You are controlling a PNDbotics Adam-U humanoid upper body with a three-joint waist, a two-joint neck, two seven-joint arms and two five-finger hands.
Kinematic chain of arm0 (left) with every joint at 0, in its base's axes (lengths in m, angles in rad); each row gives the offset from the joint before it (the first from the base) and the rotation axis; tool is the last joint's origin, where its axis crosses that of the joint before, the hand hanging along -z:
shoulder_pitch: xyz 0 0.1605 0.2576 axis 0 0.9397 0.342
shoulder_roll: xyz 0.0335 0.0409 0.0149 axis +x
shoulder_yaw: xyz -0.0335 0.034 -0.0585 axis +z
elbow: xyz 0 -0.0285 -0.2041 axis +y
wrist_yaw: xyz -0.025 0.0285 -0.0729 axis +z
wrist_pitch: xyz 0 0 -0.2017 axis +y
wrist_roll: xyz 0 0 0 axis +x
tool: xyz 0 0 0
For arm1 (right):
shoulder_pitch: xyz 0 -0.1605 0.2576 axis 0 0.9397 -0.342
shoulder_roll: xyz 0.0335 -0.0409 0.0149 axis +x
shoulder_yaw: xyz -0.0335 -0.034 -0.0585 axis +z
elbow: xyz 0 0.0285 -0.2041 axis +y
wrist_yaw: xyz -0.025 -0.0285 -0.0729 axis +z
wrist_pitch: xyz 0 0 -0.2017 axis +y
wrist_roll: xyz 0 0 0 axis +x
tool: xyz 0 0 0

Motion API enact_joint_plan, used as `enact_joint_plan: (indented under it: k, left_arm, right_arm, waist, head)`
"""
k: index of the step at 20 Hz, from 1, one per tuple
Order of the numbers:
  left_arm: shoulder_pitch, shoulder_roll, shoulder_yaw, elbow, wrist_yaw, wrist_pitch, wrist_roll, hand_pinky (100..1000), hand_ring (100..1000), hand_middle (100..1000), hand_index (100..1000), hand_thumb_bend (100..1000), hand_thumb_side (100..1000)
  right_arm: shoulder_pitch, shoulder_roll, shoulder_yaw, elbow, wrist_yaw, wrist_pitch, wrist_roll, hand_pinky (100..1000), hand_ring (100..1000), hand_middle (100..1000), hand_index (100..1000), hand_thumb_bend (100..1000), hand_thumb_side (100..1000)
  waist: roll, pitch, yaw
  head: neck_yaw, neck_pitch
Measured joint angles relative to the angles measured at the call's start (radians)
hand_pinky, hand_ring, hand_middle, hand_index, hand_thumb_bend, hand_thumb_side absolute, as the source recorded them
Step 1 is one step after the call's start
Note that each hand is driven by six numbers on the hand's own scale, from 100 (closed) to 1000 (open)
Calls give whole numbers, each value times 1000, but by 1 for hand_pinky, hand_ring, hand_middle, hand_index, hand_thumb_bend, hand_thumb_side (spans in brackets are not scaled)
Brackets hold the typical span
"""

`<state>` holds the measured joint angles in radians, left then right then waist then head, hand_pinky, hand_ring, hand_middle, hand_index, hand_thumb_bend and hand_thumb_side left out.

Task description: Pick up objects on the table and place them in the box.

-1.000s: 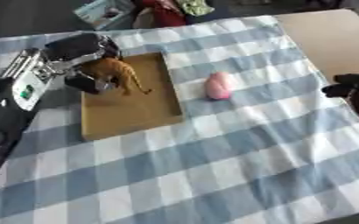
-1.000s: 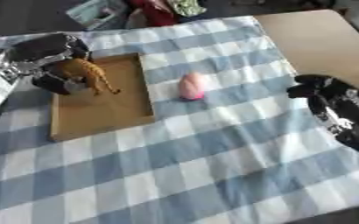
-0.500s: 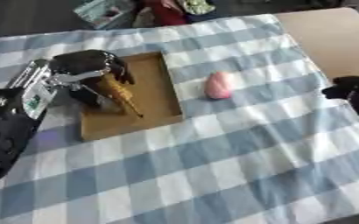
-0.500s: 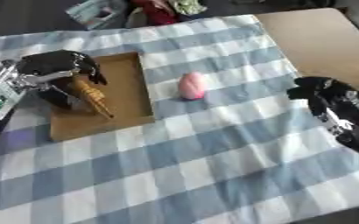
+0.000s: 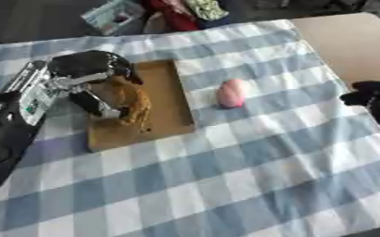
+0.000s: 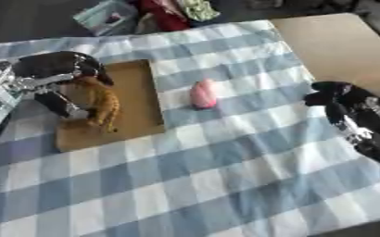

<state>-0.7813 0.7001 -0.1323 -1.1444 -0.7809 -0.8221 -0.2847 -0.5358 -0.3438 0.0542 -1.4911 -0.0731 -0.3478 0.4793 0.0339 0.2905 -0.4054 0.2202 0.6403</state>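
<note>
**Left hand over the box with the orange toy, pink thing out on the cloth**

So here's what we're looking at. The left hand [image 5: 92,69] comes in from the left side and sits over the shallow brown box [image 5: 170,99], fingers curled down around an orange-brown toy [image 5: 133,105] that looks like some kind of animal figure. We can see the thumb on one side of the toy and the fingers arched over the top, so we'd call that a grip on it. The toy is inside the box, toward its left half, and we can't tell if it's resting on the box floor or hanging just above it.

The other object is a pink rounded thing [image 6: 203,93], egg-ish in shape, lying on the blue and white checked tablecloth [image 5: 250,171] just to the right of the box, not touching it. Nothing is holding it.

The right hand [image 6: 332,95] shows at the right edge of both views, near the seam where the cloth ends and a bare tan tabletop [image 5: 351,39] begins. Its fingers look bunched inward and there's nothing in them, not even the pink thing.

At the far edge, past the cloth, we see some clutter: a printed packet [image 5: 112,15] and something red [image 5: 170,16] next to it.
</note>
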Motion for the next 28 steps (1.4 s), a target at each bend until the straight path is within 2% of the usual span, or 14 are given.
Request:
enact_joint_plan:
  k: [4, 8, 10, 14, 16, 19, 22, 25, 28]
  left_arm:
    - [14, 22, 2, -29, 24, 2, -2, 816, 722, 720, 827, 481, 590]
    - [37, 43, 14, -66, 89, 2, -2, 822, 692, 689, 815, 416, 475]
    - [60, 57, 22, -101, 154, 2, -2, 828, 674, 670, 807, 365, 421]
    - [135, 90, 45, -224, 344, 21, -21, 837, 644, 643, 794, 288, 373]
    - [184, 102, 61, -302, 452, 46, -46, 842, 630, 630, 788, 238, 371]
    - [255, 110, 87, -422, 611, 101, -98, 861, 612, 615, 779, 147, 418]
    - [343, 109, 120, -545, 772, 167, -159, 869, 599, 602, 770, 100, 427]
    - [427, 98, 166, -661, 904, 238, -204, 874, 583, 586, 756, 100, 463]
    - [499, 73, 208, -751, 992, 307, -215, 876, 576, 578, 750, 100, 485]
  right_arm:
    - [4, 0, -3, 4, 0, 0, 0, 846, 803, 638, 855, 100, 636]
    - [8, -5, -5, 6, 1, -3, -2, 844, 802, 639, 856, 100, 614]
    - [7, -9, -7, 9, 2, -9, -5, 842, 802, 640, 856, 100, 596]
    - [-17, -39, -16, 22, 13, -22, -18, 838, 801, 645, 858, 100, 553]
    - [-37, -60, -17, 33, 24, -32, -27, 837, 801, 650, 860, 100, 533]
    - [-68, -92, -17, 55, 41, -54, -35, 835, 803, 664, 866, 100, 497]
    - [-110, -126, -12, 89, 60, -80, -35, 835, 807, 677, 871, 100, 481]
    - [-151, -153, 0, 135, 80, -110, -27, 834, 813, 695, 877, 100, 454]
    - [-194, -171, 18, 192, 106, -141, -14, 833, 820, 709, 882, 100, 425]
  waist:
    - [-5, -12, 9]
    - [-12, -27, 34]
    - [-17, -34, 56]
    - [-26, -48, 117]
    - [-30, -54, 150]
    - [-38, -59, 189]
    - [-44, -61, 231]
    - [-56, -62, 267]
    - [-62, -62, 296]
  head:
    - [-4, 1]
    - [-10, 6]
    - [-14, 11]
    - [-28, 19]
    - [-36, 26]
    - [-48, 30]
    - [-62, 36]
    - [-79, 37]
    - [-94, 44]
